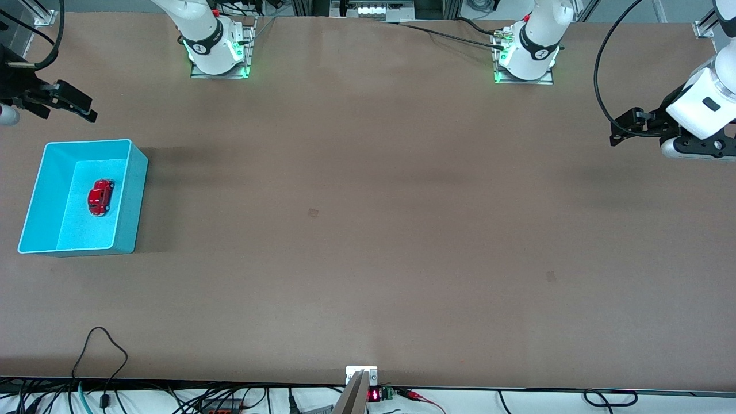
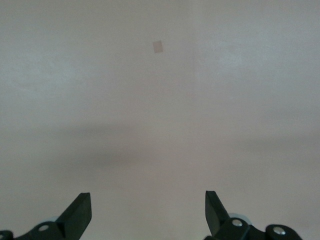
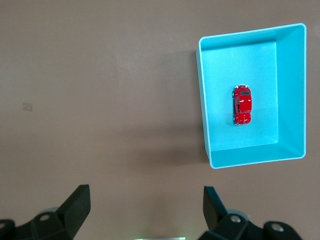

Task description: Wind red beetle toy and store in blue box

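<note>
Right gripper (image 1: 86,109) open, well apart from red beetle toy (image 1: 99,197) in blue box (image 1: 34,190)

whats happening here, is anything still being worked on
Nothing is being handled at this moment. The red beetle toy already sits on the floor of the blue box at the right arm's end of the table. The right gripper hangs open and empty above the table next to the box. The left gripper waits open over bare table at the left arm's end, holding nothing.
</note>
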Tool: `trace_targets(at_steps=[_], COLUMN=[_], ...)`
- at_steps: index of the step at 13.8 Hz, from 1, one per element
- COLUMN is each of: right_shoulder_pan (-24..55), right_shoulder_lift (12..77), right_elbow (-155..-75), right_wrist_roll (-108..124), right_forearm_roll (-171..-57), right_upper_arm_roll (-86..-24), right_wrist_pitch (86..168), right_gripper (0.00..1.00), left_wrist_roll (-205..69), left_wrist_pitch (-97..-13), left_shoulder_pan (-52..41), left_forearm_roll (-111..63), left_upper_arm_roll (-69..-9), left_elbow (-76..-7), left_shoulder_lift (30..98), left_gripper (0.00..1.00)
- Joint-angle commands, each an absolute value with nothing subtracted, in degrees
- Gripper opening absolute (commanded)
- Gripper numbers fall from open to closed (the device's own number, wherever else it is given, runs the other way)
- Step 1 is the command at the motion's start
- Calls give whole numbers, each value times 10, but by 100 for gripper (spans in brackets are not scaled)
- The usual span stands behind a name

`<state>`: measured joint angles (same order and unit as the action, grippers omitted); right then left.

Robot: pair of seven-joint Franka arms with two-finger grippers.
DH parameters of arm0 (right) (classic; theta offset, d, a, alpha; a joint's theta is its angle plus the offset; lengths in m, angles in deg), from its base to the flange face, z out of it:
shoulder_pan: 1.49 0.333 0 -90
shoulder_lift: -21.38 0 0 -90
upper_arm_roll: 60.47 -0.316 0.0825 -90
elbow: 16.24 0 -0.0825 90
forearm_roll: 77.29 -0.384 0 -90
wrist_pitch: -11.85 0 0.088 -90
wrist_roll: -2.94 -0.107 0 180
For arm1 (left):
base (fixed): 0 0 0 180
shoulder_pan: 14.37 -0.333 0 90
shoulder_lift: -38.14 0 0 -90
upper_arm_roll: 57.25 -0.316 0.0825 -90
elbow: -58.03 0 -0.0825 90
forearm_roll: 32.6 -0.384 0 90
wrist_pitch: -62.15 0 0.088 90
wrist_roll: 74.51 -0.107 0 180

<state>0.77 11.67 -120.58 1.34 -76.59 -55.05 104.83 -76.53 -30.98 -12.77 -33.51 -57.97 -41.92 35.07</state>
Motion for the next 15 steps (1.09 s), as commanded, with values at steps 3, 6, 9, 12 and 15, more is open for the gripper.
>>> trace_targets(at_steps=[3, 6, 9, 12, 15], right_shoulder_pan=[4, 4, 4, 4, 4], right_shoulder_lift=[105, 105, 105, 105, 105], right_elbow=[-1209, -1201, -1201, -1201, -1201], right_wrist_roll=[21, 28, 51, 49, 49], right_forearm_roll=[-758, -759, -762, -762, -762], right_upper_arm_roll=[-550, -551, -550, -551, -550], right_wrist_pitch=[1048, 1035, 1027, 1021, 1020], right_gripper=[100, 100, 100, 100, 100], left_wrist_roll=[-780, -780, -780, -780, -780], left_wrist_pitch=[-296, -296, -294, -294, -294], left_shoulder_pan=[-128, -128, -128, -127, -126], left_forearm_roll=[-330, -330, -330, -330, -330], left_upper_arm_roll=[-583, -583, -583, -583, -582], left_elbow=[-399, -400, -400, -394, -392], left_shoulder_lift=[360, 360, 359, 361, 361], left_gripper=[100, 100, 100, 100, 100])
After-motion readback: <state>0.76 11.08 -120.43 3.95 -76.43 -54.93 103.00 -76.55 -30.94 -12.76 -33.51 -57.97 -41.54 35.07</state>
